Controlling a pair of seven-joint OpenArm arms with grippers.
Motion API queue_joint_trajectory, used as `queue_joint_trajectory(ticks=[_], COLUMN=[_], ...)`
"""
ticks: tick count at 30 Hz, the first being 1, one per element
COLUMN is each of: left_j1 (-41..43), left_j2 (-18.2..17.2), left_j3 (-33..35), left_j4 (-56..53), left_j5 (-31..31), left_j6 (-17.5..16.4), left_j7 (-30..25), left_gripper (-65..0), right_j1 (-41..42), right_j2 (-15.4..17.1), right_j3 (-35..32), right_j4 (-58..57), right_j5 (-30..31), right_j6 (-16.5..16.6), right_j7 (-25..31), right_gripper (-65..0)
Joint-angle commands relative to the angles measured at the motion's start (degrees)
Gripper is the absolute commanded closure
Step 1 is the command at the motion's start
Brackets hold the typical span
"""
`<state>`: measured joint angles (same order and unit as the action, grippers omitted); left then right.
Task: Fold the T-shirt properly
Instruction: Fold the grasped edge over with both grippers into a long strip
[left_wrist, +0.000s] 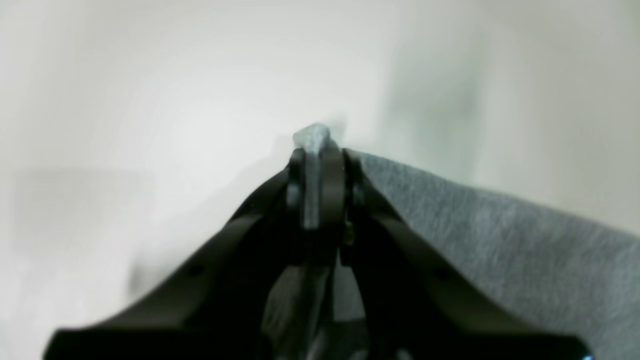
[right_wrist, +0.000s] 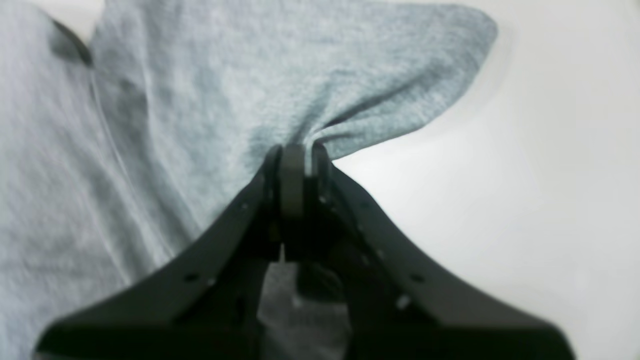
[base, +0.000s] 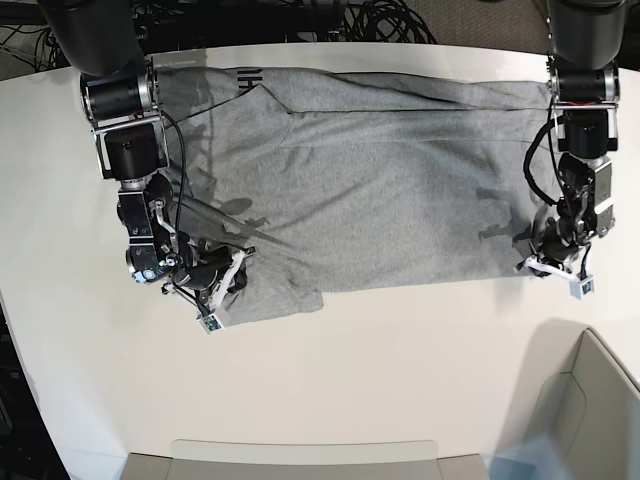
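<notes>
Your right gripper (right_wrist: 299, 150) pinches grey cloth; your left gripper (left_wrist: 320, 150) is clamped on a hem corner. One T-shirt (base: 380, 180) lies spread across the white table (base: 380, 370). Both arms reach down from the far edge, one at each end. Cables trail behind.
</notes>
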<state>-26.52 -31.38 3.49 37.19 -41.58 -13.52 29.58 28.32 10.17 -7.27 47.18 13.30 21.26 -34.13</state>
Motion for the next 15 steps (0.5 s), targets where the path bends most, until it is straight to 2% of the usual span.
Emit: queue_joint_trajectory(ticks=[1,6,8,11,15], left_j1=[-0.95,3.89,5.73,8.28,11.18], left_j2=[-1.37,-1.37,-1.28,-1.28,-1.28], left_j3=[-2.3,-8.89,-10.83,-12.41,-12.76], left_j4=[0.92,10.5,14.37,17.98,21.05], left_j5=[0.48,0.48,0.48,0.48,0.48], left_j6=[0.29,0.29,0.29,0.29,0.29], left_j7=[-0.18,1.76,2.99,4.39,4.57], left_gripper=[0.0,0.0,0.0,0.0,0.0], right_j1=[0.92,-1.72,-2.34,-4.36,-6.73], right_j2=[0.24,0.33,0.51,0.42,0.68], right_j3=[0.28,0.45,2.74,6.96,8.1], right_j4=[3.06,11.24,13.61,18.18,24.07], right_j5=[0.9,0.9,0.9,0.9,0.9], right_j6=[-0.11,-0.2,-0.2,-0.2,-0.2], right_j7=[0.85,-0.38,-2.31,-5.39,-8.46], right_gripper=[0.0,0.0,0.0,0.0,0.0])
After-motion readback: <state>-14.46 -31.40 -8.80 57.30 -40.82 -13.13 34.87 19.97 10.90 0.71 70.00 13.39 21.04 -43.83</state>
